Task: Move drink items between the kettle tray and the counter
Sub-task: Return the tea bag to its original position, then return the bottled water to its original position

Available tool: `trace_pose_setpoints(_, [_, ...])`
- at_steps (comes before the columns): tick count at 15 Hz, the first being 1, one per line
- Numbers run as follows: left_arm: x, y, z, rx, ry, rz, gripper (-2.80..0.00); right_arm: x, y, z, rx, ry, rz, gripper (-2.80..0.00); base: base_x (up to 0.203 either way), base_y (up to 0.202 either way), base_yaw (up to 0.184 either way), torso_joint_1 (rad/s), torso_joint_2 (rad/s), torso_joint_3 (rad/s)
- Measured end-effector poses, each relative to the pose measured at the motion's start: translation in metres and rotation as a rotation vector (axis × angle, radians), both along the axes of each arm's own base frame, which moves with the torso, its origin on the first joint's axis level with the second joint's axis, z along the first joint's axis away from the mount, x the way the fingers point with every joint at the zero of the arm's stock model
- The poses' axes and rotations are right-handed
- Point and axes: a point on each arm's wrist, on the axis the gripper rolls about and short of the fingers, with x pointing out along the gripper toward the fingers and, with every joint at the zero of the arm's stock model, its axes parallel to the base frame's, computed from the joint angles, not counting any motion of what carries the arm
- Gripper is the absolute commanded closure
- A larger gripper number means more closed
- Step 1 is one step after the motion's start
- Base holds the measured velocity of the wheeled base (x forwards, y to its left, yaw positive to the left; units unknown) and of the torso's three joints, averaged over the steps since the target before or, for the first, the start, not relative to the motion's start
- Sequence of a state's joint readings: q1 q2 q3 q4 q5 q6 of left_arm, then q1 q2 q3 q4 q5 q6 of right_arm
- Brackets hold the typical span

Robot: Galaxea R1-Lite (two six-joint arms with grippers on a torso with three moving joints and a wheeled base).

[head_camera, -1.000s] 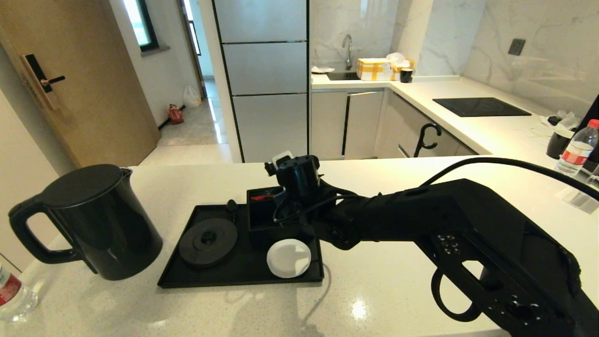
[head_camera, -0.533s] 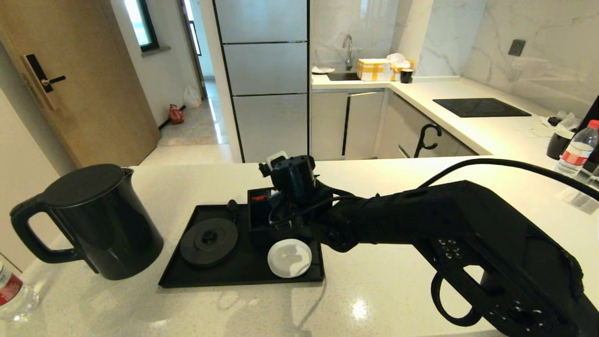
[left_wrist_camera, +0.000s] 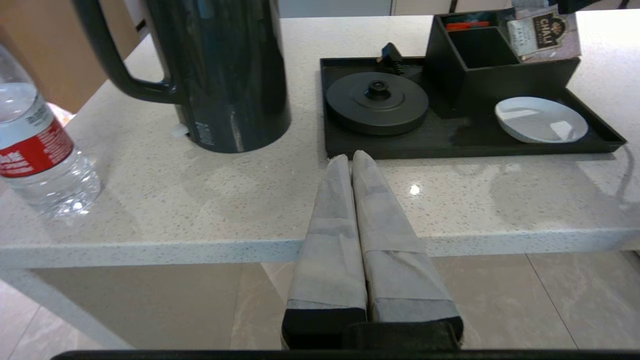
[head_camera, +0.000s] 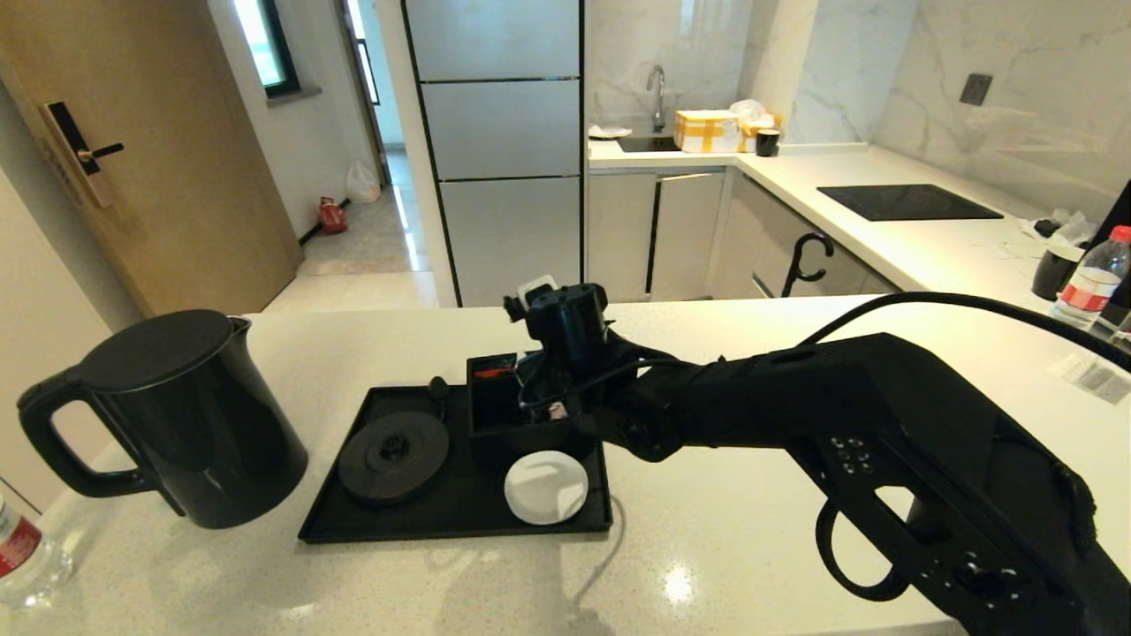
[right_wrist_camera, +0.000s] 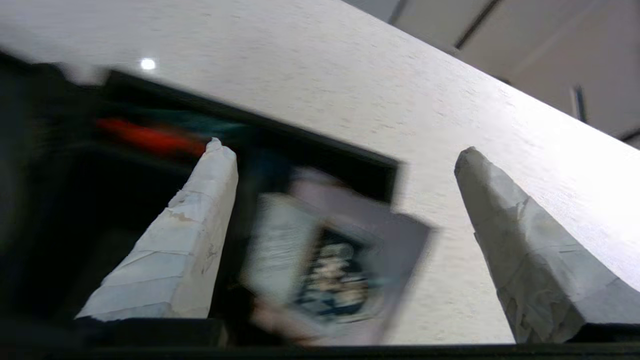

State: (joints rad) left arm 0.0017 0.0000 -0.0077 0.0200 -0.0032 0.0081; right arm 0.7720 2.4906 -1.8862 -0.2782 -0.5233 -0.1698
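The black kettle [head_camera: 177, 415] stands on the counter [head_camera: 707, 548] left of the kettle tray [head_camera: 442, 521]. A red-labelled water bottle [left_wrist_camera: 40, 150] stands on the counter at the near left corner. My right gripper [right_wrist_camera: 344, 150] hangs open above the tray's divided box [head_camera: 521, 415]. The tea sachet [right_wrist_camera: 330, 270] leans loose in the box between the spread fingers, touching neither; it also shows in the left wrist view as the sachet [left_wrist_camera: 545, 30]. My left gripper [left_wrist_camera: 351, 157] is shut and empty, low at the counter's near edge in front of the tray.
The tray bears a round kettle base [head_camera: 393, 457] and a white coaster [head_camera: 545, 488]. A red item [head_camera: 495, 372] lies in the box's rear compartment. Far right on the counter stand another bottle [head_camera: 1091, 283] and a black mug [head_camera: 1056, 269]; a hob [head_camera: 910, 201] lies beyond.
My right gripper has spread its fingers and let go of the tea sachet, which now rests in the box. The wrist has shifted slightly right and up. Left arm unmoved.
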Motion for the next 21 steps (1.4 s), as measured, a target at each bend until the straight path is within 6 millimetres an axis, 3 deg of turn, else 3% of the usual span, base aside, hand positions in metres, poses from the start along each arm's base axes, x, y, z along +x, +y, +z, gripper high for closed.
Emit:
trace_pose_setpoints(6, [0.000, 0.000, 0.000, 0.000, 0.000, 0.000, 0.00, -0.008, -0.009, 0.025, 0.032, -0.011, -0.011, -2.80, 0.000, 0.000, 0.000, 0.000, 0.00, 0.000])
trace_pose_setpoints(11, [0.000, 0.000, 0.000, 0.000, 0.000, 0.000, 0.00, -0.042, -0.048, 0.074, 0.141, 0.055, -0.095, -2.80, 0.000, 0.000, 0.000, 0.000, 0.00, 0.000])
trace_pose_setpoints(12, [0.000, 0.000, 0.000, 0.000, 0.000, 0.000, 0.00, -0.051, -0.061, 0.084, 0.160, 0.064, -0.120, 0.00, 0.000, 0.000, 0.000, 0.000, 0.00, 0.000])
trace_pose_setpoints(17, [0.000, 0.000, 0.000, 0.000, 0.000, 0.000, 0.00, -0.094, -0.148, 0.114, 0.206, 0.073, -0.323, 0.00, 0.000, 0.000, 0.000, 0.000, 0.00, 0.000])
trace_pose_setpoints(21, [0.000, 0.000, 0.000, 0.001, -0.001, 0.000, 0.00, -0.133, -0.235, 0.144, 0.231, 0.025, -0.605, 0.00, 0.000, 0.000, 0.000, 0.000, 0.00, 0.000])
